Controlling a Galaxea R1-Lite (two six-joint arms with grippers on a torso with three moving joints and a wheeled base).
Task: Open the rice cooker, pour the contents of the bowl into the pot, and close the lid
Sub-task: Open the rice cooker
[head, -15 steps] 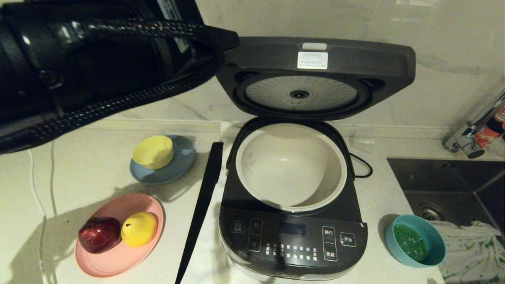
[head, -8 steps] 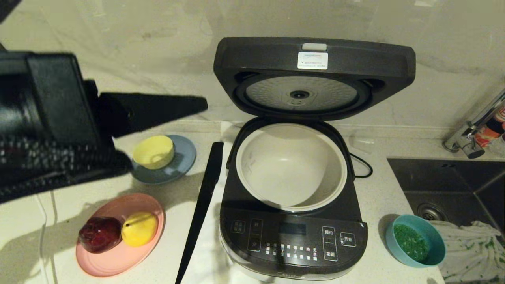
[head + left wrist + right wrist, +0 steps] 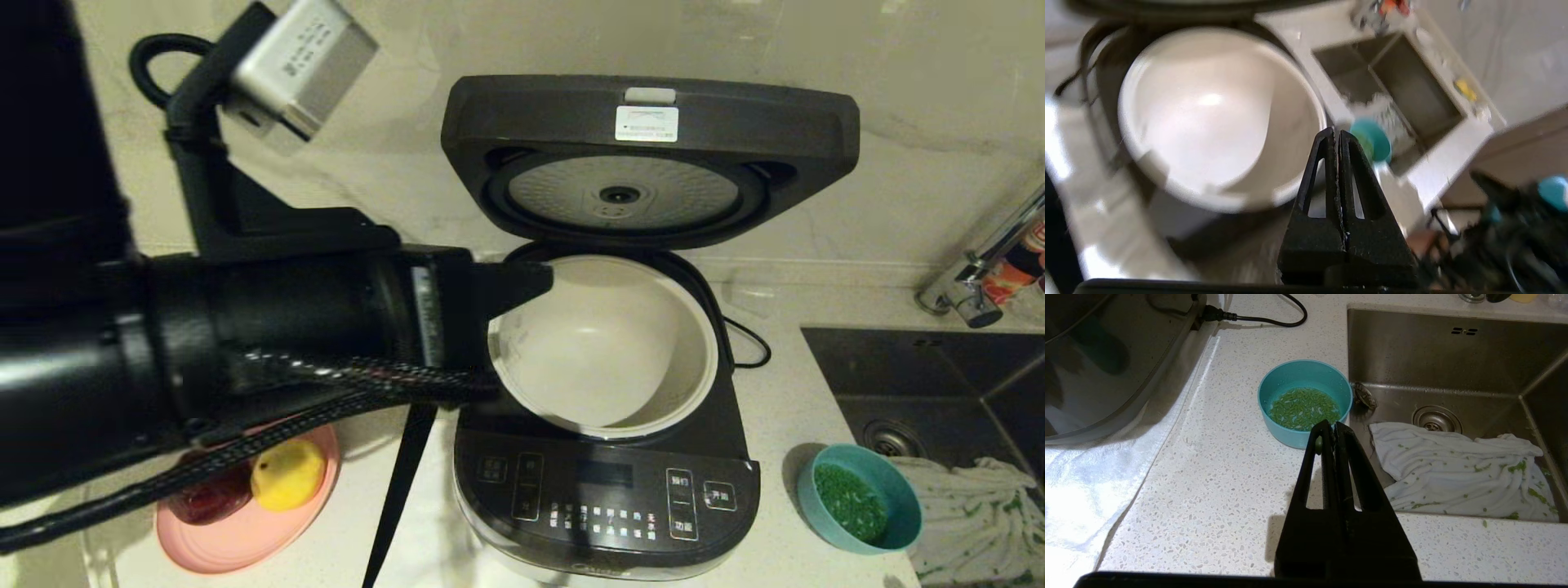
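One rice cooker [image 3: 608, 425] sits mid-counter, panel facing near; we see its lid [image 3: 649, 155] upright at the far edge and one pot [image 3: 602, 343] open. One bowl [image 3: 859, 498] with green contents [image 3: 849, 500] stands right of it, beside the sink [image 3: 939, 384]. Left gripper [image 3: 531, 287], fingers pressed together and empty, points right over the pot's left rim. Right gripper [image 3: 1329, 426], likewise closed and empty, hovers near the bowl.

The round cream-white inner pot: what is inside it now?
The cream-white pot looks empty, with bare walls and bottom. The left arm covers its left rim in the head view.
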